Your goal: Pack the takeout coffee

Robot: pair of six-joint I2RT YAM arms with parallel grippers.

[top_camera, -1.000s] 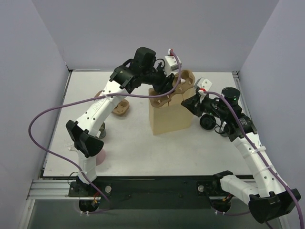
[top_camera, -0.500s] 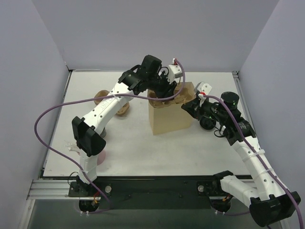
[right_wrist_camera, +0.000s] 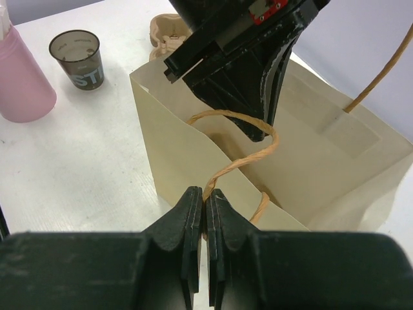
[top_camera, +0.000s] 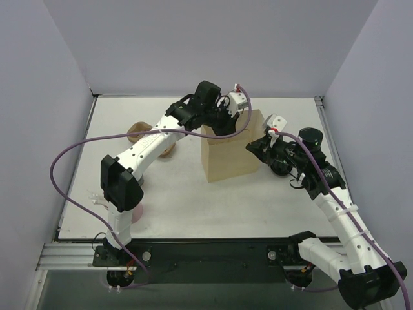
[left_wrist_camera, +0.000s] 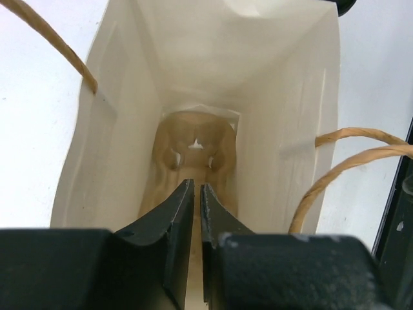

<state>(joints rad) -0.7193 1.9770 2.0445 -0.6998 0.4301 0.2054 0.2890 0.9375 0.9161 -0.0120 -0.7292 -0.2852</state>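
The takeout coffee (right_wrist_camera: 77,59), a small dark cup with an open top, stands on the table beside the pink cup (right_wrist_camera: 22,77). A tan paper bag (top_camera: 229,158) stands upright mid-table. My left gripper (left_wrist_camera: 197,187) hangs in the bag's mouth with its jaws drawn to a thin slit and nothing between them. Below it, a brown pulp tray (left_wrist_camera: 193,139) rests deep inside the bag. My right gripper (right_wrist_camera: 206,194) is shut on the bag's near twine handle (right_wrist_camera: 245,155) at the bag's right side (top_camera: 255,145).
Another pulp tray (top_camera: 139,132) lies left of the bag. A dark round-topped cup (top_camera: 279,168) sits right of the bag, half hidden by my right arm. The pink cup (top_camera: 137,210) is at the front left, by the left arm's elbow. Purple walls close in the table.
My left gripper came down from above the bag into its mouth. The pulp tray it carried now lies inside the bag, and its jaws have narrowed. The right gripper kept its hold.
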